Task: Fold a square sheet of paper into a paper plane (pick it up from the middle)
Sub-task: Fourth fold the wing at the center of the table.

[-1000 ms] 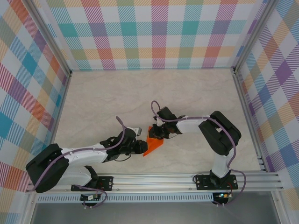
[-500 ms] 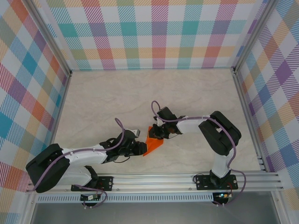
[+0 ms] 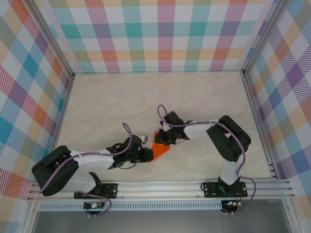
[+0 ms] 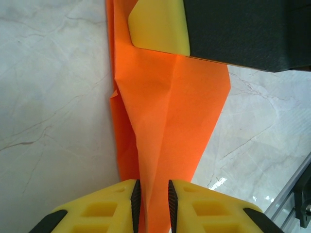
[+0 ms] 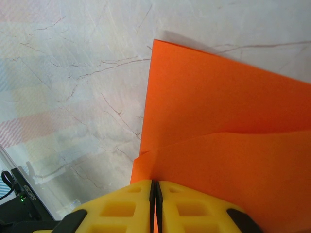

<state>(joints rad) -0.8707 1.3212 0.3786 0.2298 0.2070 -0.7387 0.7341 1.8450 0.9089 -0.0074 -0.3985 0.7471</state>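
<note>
Left wrist cam: left hand [image 4: 151, 188] looks parted over the orange paper [image 4: 170, 111], right hand [image 5: 154, 187] clamped on it; with both clamped, opposing tugs could rip it.

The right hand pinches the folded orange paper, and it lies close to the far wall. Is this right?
Not quite. The right hand pinches the orange paper, but it lies in the near half of the table; the top external view shows this.
</note>
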